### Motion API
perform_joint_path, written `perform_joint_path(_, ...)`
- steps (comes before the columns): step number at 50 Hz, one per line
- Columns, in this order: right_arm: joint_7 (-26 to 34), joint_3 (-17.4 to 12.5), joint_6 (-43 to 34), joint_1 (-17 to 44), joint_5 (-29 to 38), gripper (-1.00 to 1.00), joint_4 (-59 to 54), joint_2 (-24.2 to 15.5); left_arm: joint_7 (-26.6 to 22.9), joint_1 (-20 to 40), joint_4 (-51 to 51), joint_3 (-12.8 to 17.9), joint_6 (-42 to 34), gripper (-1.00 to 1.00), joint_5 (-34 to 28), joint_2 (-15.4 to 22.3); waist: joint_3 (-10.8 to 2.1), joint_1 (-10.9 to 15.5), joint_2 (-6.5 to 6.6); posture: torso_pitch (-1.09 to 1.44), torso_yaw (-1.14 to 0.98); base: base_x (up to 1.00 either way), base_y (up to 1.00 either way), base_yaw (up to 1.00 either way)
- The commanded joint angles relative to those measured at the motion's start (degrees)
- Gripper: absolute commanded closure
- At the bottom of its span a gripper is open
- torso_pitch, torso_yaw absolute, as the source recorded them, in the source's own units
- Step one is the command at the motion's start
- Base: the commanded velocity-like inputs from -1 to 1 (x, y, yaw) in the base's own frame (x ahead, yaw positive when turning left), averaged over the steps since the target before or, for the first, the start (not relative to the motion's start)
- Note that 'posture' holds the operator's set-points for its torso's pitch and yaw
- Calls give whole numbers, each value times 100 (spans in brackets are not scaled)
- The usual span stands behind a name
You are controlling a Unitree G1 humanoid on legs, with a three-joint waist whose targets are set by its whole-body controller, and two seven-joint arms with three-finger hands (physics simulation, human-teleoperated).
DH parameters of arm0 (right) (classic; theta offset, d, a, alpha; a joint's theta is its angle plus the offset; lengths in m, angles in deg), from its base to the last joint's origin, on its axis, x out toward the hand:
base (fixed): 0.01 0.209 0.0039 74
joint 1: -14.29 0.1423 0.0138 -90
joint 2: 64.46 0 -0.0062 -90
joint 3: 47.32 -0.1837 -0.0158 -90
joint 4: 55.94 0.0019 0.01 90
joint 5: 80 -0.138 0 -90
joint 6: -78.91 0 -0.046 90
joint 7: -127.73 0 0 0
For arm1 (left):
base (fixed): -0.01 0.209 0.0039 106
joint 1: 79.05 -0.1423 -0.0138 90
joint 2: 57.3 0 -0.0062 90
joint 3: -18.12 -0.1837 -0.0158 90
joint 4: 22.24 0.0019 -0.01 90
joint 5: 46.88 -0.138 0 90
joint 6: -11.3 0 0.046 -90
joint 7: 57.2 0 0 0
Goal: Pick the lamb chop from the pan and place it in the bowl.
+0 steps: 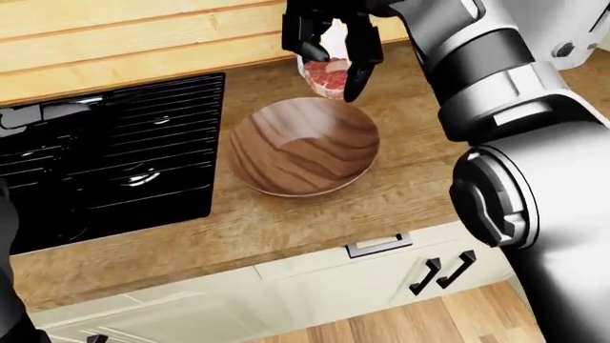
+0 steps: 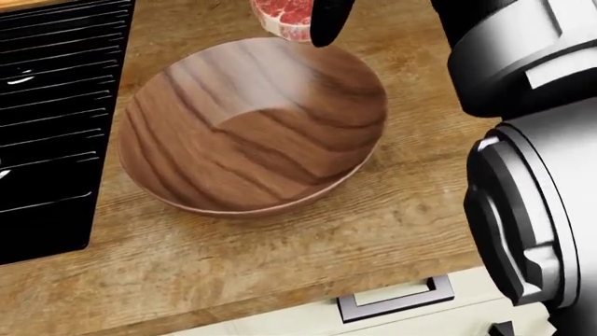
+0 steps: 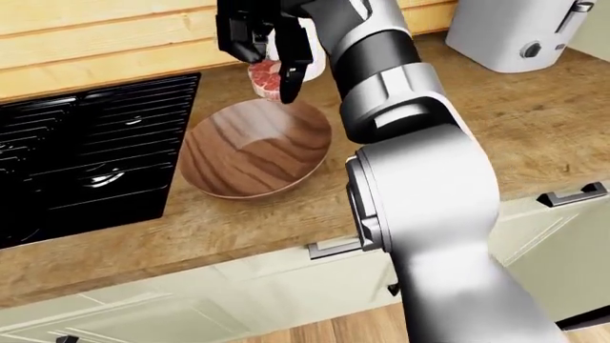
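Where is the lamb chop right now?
In the left-eye view, the lamb chop is gripped in the right hand, held above the top rim of the wooden bowl.

Smooth wood-grain bowl, rough wooden counter

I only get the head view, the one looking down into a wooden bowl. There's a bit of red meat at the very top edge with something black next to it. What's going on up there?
Observer: That black thing is a finger of the right hand. In the left-eye view its fingers are closed round the lamb chop, held above the bowl.
Visitor: Is the meat over the middle of the bowl?
Observer: No, in the left-eye view it hangs by the rim at the top of the picture.
Visitor: What's that dark slab on my left?
Observer: A black stove, set into the wooden counter. No pan shows on the part in view.
Visitor: Anything else around?
Observer: A white appliance at the right-eye view's top right.
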Motion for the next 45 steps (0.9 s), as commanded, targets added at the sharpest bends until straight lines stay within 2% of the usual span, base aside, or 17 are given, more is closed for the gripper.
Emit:
perform_joint_path(1,-168,-52,50,236,-58,100,222,-24,-7,124,-109,109,152,-100,-16,131,-170,-5,30,0,0,0,0,0)
perform_joint_path(29,-267,68,111,-57,-54,100,303,502,-34,55,-120,153,176,-100,-5,112,-184,-32,68,0,0,0,0,0)
perform_joint_path(45,68,124,56,-319,-98,100,539,644,-29,56,-122,155,172,-100,4,121,-190,-34,78,0,0,0,0,0)
